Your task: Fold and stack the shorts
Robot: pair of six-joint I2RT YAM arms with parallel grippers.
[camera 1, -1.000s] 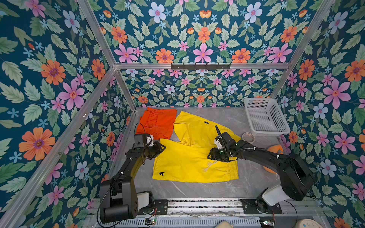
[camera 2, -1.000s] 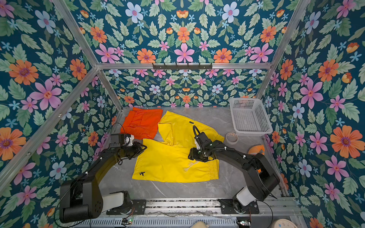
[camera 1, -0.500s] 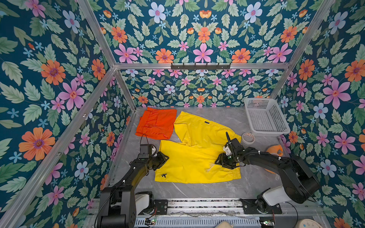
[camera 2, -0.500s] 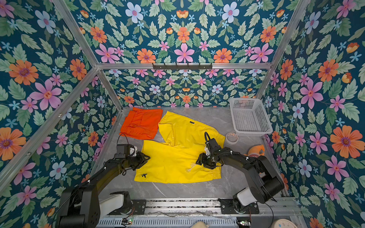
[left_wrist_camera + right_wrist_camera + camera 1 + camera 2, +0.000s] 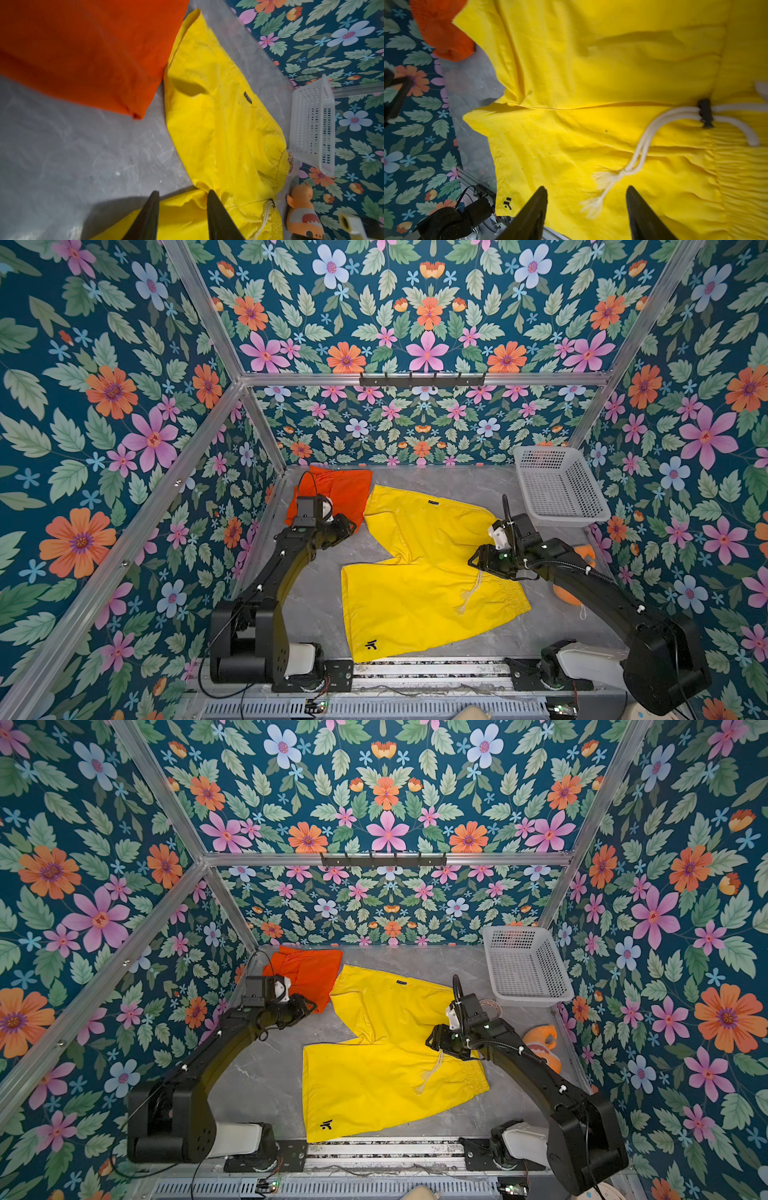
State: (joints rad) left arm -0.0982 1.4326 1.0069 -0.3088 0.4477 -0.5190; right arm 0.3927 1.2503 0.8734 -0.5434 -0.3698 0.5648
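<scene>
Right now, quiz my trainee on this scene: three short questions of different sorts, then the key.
1. True or false: the yellow shorts are folded in half.
2. Which pair lies at the back-left corner of the table? A: the yellow shorts. B: the orange shorts.
3. Fill in: the left claw and the right claw both stand ___, holding nothing.
Key: 1 false, they lie spread out; 2 B; 3 open.

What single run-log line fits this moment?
yellow shorts: spread unfolded; orange shorts: folded, back-left; left gripper: open, empty; right gripper: open, empty
</scene>
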